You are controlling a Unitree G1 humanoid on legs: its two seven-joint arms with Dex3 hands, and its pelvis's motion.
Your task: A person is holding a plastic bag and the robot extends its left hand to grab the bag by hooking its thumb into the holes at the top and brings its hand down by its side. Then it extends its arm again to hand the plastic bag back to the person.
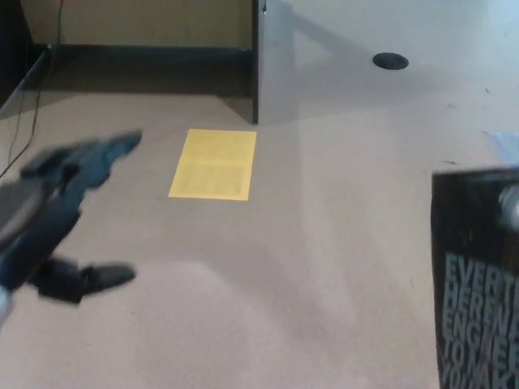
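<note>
left hand (61, 215) empty, fingers (109, 150) spread; bag (478, 275) hangs well apart beyond them. bag handed back; draw the hand away and down to the side.

The left hand (61, 215) is black with teal-blue on the upper fingers, matte, with thick, rounded fingers (113, 147) that taper to blunt tips. A stubby thumb (97, 277) of the same black ends in a smooth, oval tip. The body of the hand is a dark, bulky block, smeared by motion blur, so no screws, seams or markings can be made out. A sliver of pale grey shows at the picture's left edge.
</note>
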